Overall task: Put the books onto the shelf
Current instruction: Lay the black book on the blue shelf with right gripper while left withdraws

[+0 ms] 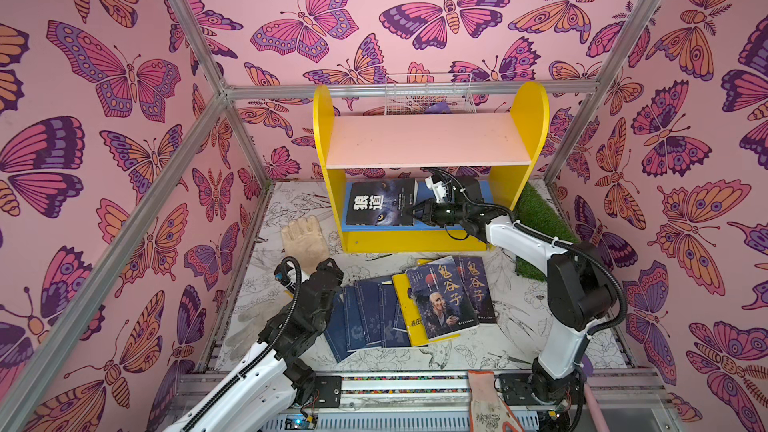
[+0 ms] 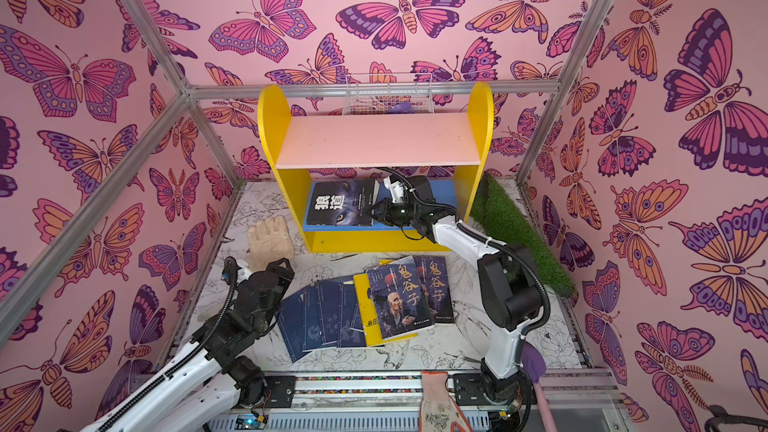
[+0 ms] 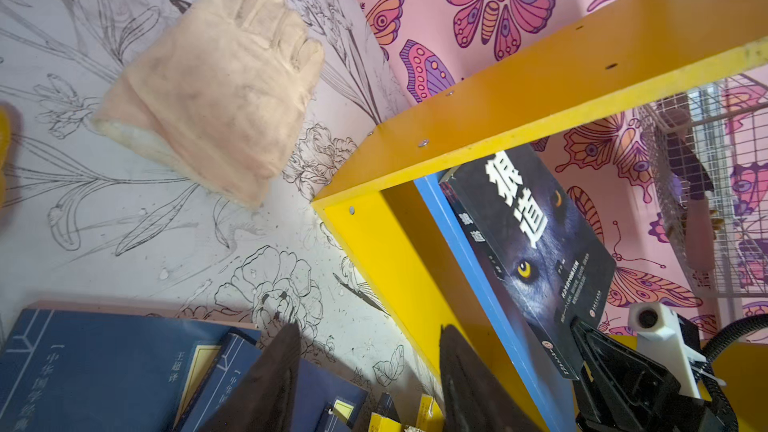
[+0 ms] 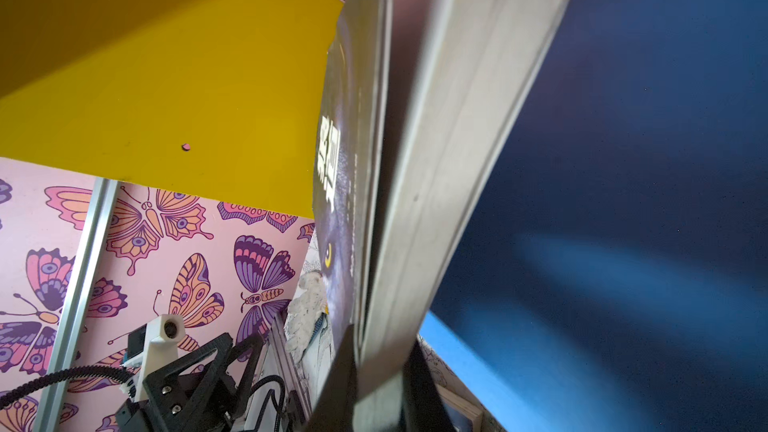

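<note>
Worktop (image 1: pixel 511 342) printed with ink flowers carries everything. At its back stands the shelf (image 1: pixel 530 126), with yellow side panels, a bare pink upper board and a blue lower board. In front of the shelf lies the heap of books not yet shelved: navy paperbacks (image 1: pixel 365 317) fanned out nearest my left arm, a yellow book (image 1: pixel 400 297) half buried, and a pair of dark books (image 1: pixel 440 297) with orange characters on top, toward my right arm.

Only one book is on the shelf. The wolf book (image 1: pixel 380 201) is on the blue lower board at its left end, just beside the left side panel. My right gripper (image 1: pixel 415 214) is clenched on the book's right-hand edge. In the right wrist view the page block sits pinched between my fingers and looks tipped up off the blue board at my end. The book runs away from that gripper toward the left panel, and its long edge seems to lie along the board's front edge. I judge the next move is to settle it against that panel and let go.

My left gripper (image 3: pixel 370 371) hangs released, fingers apart with nothing between them. It is just above the navy paperbacks, so it is the nearer one for the next book.
</note>
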Robot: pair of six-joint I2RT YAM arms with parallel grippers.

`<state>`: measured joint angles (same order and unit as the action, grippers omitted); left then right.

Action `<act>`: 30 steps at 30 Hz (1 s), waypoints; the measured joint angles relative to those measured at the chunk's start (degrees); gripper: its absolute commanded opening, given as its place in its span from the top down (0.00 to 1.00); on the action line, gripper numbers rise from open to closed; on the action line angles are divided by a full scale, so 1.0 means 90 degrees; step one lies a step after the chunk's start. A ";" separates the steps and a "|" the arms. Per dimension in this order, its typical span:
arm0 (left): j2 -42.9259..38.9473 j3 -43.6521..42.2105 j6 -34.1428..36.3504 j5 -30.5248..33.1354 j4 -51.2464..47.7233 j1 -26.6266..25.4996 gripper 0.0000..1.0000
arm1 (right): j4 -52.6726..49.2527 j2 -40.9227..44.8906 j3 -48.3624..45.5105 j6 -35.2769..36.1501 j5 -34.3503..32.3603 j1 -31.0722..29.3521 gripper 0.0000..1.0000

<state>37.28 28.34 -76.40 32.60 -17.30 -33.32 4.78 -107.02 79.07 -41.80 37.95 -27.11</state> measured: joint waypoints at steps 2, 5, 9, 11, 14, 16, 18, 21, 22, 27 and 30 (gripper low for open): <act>-0.0012 0.0000 -0.0073 0.0000 -0.0121 0.0010 0.44 | -0.0027 -0.0180 0.0112 -0.0019 0.0083 -0.0024 1.00; -0.0049 0.0000 -0.0095 0.0000 -0.0219 0.0036 0.44 | -0.0233 -0.0398 0.0367 -0.0010 0.0160 -0.0002 1.00; -0.0058 0.0000 -0.0095 -0.0010 -0.0270 0.0044 0.44 | -0.0639 -0.0554 0.0780 0.0177 0.0221 0.0029 0.98; -0.0029 0.0000 -0.0095 -0.0032 -0.0279 0.0046 0.44 | -0.0835 -0.0585 0.0933 0.0277 0.0219 0.0029 0.94; 0.0078 0.0000 -0.0097 -0.0090 -0.0279 0.0046 0.44 | -0.0969 -0.0597 0.0996 0.0318 0.0216 0.0027 0.75; 0.0148 0.0000 -0.0109 -0.0136 -0.0282 0.0046 0.44 | -0.1020 -0.0597 0.0996 0.0357 0.0160 0.0017 0.62; 0.0211 0.0002 -0.0114 -0.0158 -0.0282 0.0046 0.44 | -0.1107 -0.0597 0.0981 0.0403 0.0027 -0.0022 0.47; 0.0291 0.0005 -0.0114 -0.0194 -0.0282 0.0046 0.44 | -0.1158 -0.0595 0.0933 0.0476 -0.0221 -0.0078 0.35; 0.0308 0.0005 -0.0114 -0.0199 -0.0282 0.0046 0.44 | -0.1134 -0.0563 0.0925 0.0508 -0.0308 -0.0087 0.32; 0.0372 0.0041 -0.0114 -0.0291 -0.0279 0.0046 0.44 | -0.1406 -0.0323 0.0911 0.0631 -0.0942 -0.0119 0.17; 0.0372 0.0058 -0.0114 -0.0311 -0.0282 0.0046 0.44 | -0.1695 -0.0143 0.0896 0.0697 -0.1416 -0.0119 0.16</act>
<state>40.62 28.86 -77.43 29.80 -19.84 -32.91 -10.48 -108.31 87.13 -35.53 25.21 -28.18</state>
